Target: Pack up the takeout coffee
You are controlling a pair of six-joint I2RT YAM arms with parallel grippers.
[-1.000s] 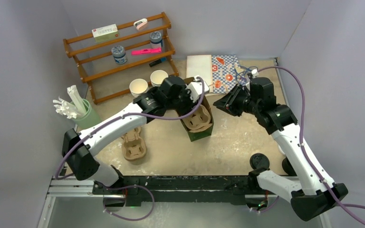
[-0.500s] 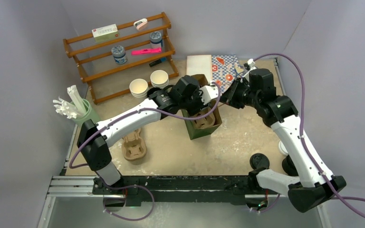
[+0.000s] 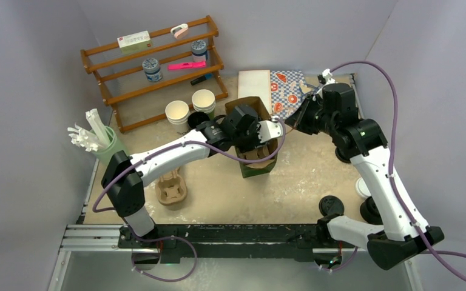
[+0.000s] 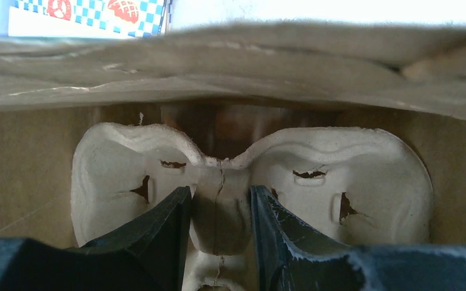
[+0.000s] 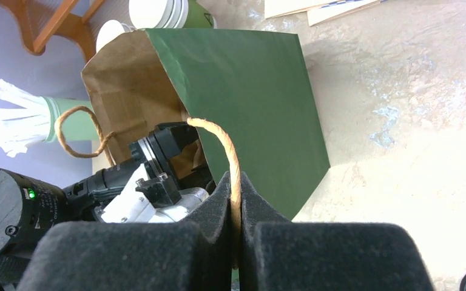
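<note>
From above, the green paper bag [image 3: 258, 170] stands mid-worktop [image 3: 303, 182]. Loose black cup lids sit well apart near the right arm's base. Left wrist: the left tool [image 4: 220, 195] clamps the pulp carrier [image 4: 352, 176] by its centre ridge, inside the bag. Right wrist: the right tool [image 5: 235, 182] is pinched onto the bag's rope handle [image 5: 218, 134].

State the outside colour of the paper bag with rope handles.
Dark green paper bag, best in the right wrist view.
</note>
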